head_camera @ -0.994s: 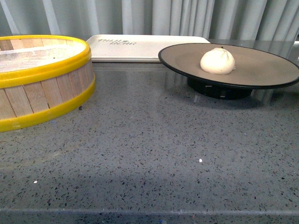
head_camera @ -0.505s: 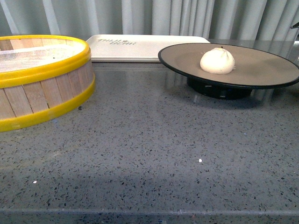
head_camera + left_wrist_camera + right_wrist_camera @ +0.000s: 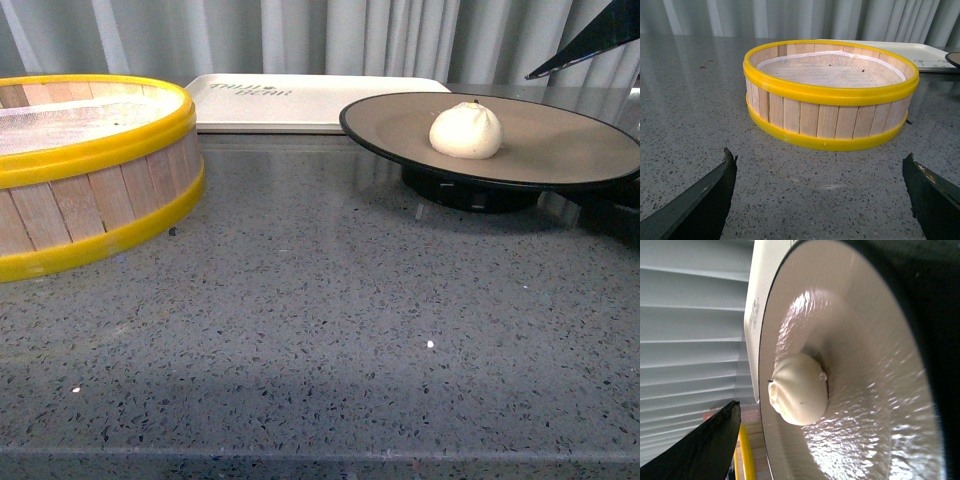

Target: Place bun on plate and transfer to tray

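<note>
Cream-white pinched bun sits on glossy brown plate — shallow.

1. The counter is bare across its front and middle, leaving a wide lane between the basket and the plate.
2. The basket blocks the left side. The left claw, spread wide, has bare counter up to the basket's wall.
3. The tray lies at the back with its top bare, hemmed in by a curtain behind.
4. The right claw straddles the plate's right edge, one finger above and one below. The bun stands clear of the upper finger.
</note>
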Action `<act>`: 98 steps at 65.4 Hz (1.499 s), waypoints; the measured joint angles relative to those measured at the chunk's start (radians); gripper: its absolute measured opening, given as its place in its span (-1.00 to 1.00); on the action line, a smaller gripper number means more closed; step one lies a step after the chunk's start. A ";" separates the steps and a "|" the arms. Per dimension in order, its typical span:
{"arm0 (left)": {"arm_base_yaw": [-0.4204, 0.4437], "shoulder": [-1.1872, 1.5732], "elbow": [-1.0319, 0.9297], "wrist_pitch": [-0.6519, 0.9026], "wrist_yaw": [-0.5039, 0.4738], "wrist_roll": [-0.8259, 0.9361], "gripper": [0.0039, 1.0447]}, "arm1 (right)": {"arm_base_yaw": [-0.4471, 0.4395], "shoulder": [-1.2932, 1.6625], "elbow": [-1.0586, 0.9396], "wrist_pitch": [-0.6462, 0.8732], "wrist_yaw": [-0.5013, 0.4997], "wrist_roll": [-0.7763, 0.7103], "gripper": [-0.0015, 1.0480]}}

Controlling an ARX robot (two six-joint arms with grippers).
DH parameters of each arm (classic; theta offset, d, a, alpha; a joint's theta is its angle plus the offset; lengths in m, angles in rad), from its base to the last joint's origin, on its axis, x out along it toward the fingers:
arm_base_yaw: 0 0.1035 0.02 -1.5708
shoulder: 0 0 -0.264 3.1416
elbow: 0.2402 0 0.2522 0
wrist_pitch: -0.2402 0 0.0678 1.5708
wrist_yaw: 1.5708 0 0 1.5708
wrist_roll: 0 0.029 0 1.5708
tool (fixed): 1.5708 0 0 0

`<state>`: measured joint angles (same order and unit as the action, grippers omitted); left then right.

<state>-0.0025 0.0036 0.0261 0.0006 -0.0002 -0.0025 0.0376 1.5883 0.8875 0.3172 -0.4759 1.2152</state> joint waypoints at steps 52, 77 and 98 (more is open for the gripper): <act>0.000 0.000 0.000 0.000 0.000 0.000 0.88 | 0.004 -0.082 -0.031 0.022 0.008 -0.053 -0.94; 0.000 0.000 0.000 0.000 0.000 0.000 0.88 | -0.071 0.244 0.453 -0.074 -0.010 -0.029 -0.94; 0.000 0.000 0.000 0.000 0.000 0.000 0.88 | -0.016 0.623 1.054 -0.364 -0.027 -0.004 -0.94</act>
<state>-0.0025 0.0036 0.0261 0.0002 -0.0002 -0.0021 0.0219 2.2108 1.9411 -0.0463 -0.5026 1.2114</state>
